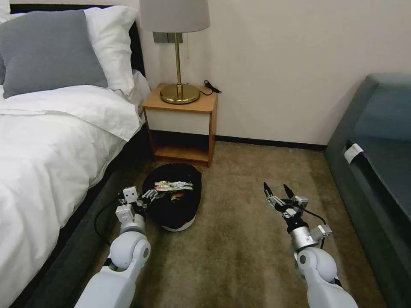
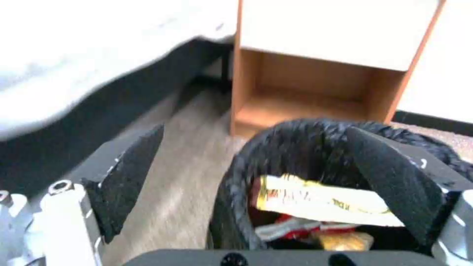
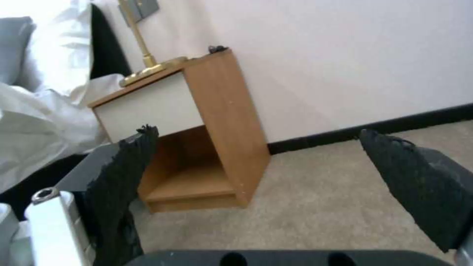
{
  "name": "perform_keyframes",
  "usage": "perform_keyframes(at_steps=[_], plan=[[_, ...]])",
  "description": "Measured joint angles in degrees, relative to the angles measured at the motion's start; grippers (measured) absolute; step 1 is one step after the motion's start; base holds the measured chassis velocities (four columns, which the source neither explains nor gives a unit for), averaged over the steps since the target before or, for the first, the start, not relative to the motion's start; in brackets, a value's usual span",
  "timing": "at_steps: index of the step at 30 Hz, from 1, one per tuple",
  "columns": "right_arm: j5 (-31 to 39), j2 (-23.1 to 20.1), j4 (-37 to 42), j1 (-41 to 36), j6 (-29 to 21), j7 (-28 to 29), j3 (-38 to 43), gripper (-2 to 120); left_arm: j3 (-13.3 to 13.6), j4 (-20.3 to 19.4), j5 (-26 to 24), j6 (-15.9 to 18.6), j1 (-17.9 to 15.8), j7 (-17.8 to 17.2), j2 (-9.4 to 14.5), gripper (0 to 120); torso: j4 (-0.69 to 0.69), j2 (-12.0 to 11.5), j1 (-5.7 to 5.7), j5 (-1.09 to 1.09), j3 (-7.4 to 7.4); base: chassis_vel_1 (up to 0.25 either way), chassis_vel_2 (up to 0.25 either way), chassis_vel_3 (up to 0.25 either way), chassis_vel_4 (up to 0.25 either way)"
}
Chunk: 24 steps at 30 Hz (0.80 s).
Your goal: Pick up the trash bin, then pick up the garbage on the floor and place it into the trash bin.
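The black-lined trash bin (image 1: 173,201) stands on carpet, upright, with the garbage (image 1: 173,185) inside.

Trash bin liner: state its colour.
Black, wrinkly plastic over the trash bin rim; the left wrist view shows it best.

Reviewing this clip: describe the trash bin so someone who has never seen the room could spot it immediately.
Start at the wooden nightstand with the brass lamp beside the bed. On the carpet just in front of it sits the trash bin, with the left gripper at its rim. It is the only round, black-bagged container there, with wrappers visible inside.
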Motion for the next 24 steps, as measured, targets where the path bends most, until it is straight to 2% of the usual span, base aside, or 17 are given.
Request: perform_keyframes(at_steps=[2, 3, 5, 10, 13, 14, 17, 24], plan=[[-0.09, 0.0, 0.25, -0.23, 0.05, 0.44, 0.05, 100, -0.01, -0.32, 1.04, -0.2, 0.2, 0.61, 0.21, 100, 0.0, 0.0, 0.0, 0.0, 0.0, 0.0, 0.0, 0.0, 0.0], [-0.83, -0.03, 1.12, -0.99, 0.23, 2.58, 0.16, 100, -0.02, -1.63, 5.06, -1.07, 1.1, 2.9, 1.07, 100, 0.0, 0.0, 0.0, 0.0, 0.0, 0.0, 0.0, 0.0, 0.0], [-1.36, -0.13, 1.79, -1.79, 0.26, 4.53, 0.32, 100, 0.07, -2.84, 7.63, -1.67, 1.93, 4.62, 1.88, 100, 0.0, 0.0, 0.0, 0.0, 0.0, 0.0, 0.0, 0.0, 0.0], [-2.54, -0.14, 2.72, -2.93, 0.43, 7.39, 0.69, 100, 0.11, -4.74, 11.61, -3.07, 3.48, 7.96, 2.8, 100, 0.0, 0.0, 0.0, 0.0, 0.0, 0.0, 0.0, 0.0, 0.0], [-3.45, 0.41, 3.46, -3.77, 0.68, 10.12, 1.16, 100, -0.23, -6.31, 15.66, -4.97, 5.94, 12.01, 3.22, 100, 0.0, 0.0, 0.0, 0.0, 0.0, 0.0, 0.0, 0.0, 0.0], [-3.45, 0.41, 3.46, -3.77, 0.68, 10.12, 1.16, 100, -0.23, -6.31, 15.66, -4.97, 5.94, 12.01, 3.22, 100, 0.0, 0.0, 0.0, 0.0, 0.0, 0.0, 0.0, 0.0, 0.0], [-3.02, 1.59, 5.78, -4.62, 0.26, 13.8, 1.4, 100, -0.58, -7.92, 19.75, -7.1, 8.97, 15.9, 3.15, 100, 0.0, 0.0, 0.0, 0.0, -0.01, 0.0, 0.0, 0.0, 0.0], [-1.9, 3.98, 8.63, -4.84, -1.33, 18.62, 2.17, 100, -1.37, -9.43, 23.25, -10.61, 11.57, 18.61, 1.19, 100, 0.0, 0.01, 0.0, 0.0, -0.01, 0.0, 0.0, 0.0, 0.0]])
